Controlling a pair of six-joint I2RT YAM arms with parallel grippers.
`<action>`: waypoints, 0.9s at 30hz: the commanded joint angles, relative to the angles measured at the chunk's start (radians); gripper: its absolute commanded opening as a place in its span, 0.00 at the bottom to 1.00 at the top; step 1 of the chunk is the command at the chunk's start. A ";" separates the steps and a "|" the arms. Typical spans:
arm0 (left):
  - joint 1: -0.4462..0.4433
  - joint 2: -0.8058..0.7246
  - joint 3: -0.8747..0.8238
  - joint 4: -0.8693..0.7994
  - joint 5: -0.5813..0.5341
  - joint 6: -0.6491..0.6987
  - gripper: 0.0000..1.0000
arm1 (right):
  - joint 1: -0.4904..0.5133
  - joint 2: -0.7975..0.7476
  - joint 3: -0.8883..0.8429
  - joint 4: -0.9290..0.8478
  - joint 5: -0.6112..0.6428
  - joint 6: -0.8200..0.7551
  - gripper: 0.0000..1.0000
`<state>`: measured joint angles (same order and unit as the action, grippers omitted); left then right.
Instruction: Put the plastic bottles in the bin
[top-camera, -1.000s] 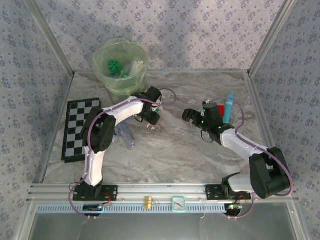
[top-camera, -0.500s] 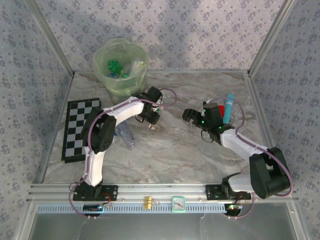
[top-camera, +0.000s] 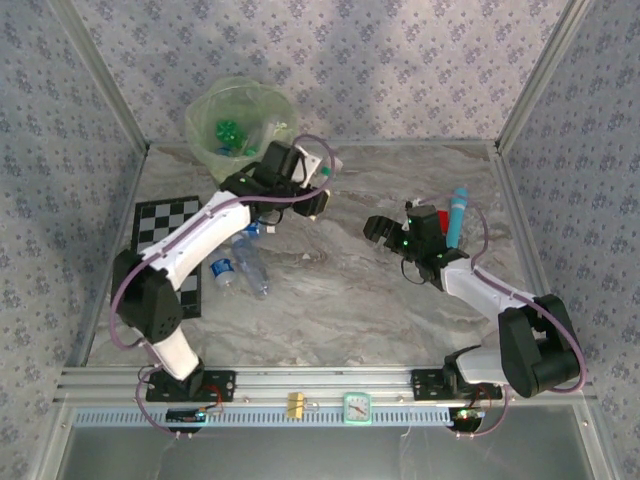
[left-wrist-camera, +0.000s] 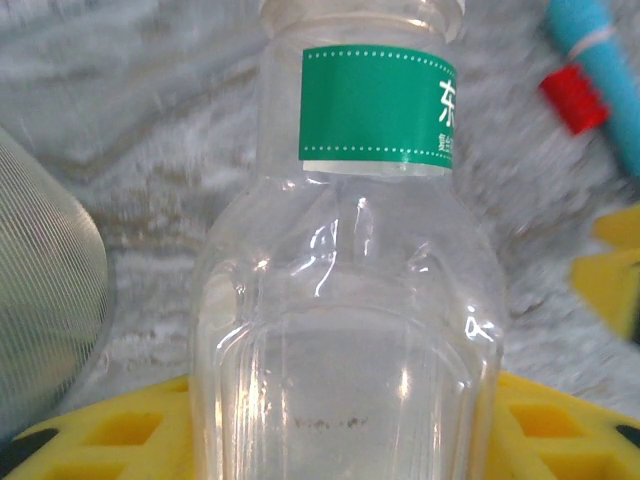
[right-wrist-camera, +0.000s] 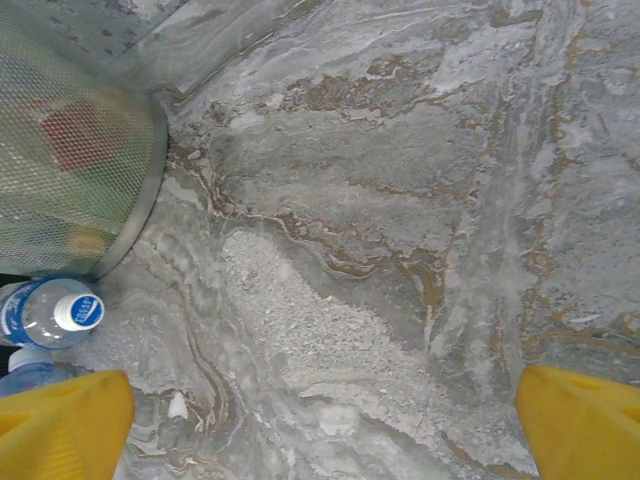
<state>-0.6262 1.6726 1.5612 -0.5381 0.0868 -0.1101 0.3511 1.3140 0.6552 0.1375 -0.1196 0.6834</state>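
Two or more clear blue-labelled bottles (top-camera: 245, 268) lie on the bench (top-camera: 350, 300) yet to be binned; several already sit in the bin (top-camera: 222, 165).
Right tool (top-camera: 392, 232) gapes wide and empty mid-bench. Left tool (top-camera: 316, 190), clamped on a green-labelled bottle (left-wrist-camera: 350, 300), has risen off the bench toward the bin since a second ago.

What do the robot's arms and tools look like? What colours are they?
The left arm and right arm have white tube-shaped links and chunky black joints. A thin purple cable loops along each. Tiny green lights glow near the right wrist. The left tool and right tool each have two yellow fingers.
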 joint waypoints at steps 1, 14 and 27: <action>0.024 -0.074 0.045 0.085 0.056 -0.017 0.51 | -0.005 -0.008 -0.021 0.064 -0.046 0.016 1.00; 0.236 -0.166 0.186 0.177 -0.022 0.036 0.51 | 0.063 0.061 0.012 0.218 -0.211 -0.035 1.00; 0.479 -0.065 0.275 0.177 -0.083 0.002 0.51 | 0.105 0.078 0.050 0.176 -0.200 -0.095 1.00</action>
<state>-0.1638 1.5715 1.7893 -0.3870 0.0116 -0.0948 0.4507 1.3830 0.6693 0.3214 -0.3157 0.6186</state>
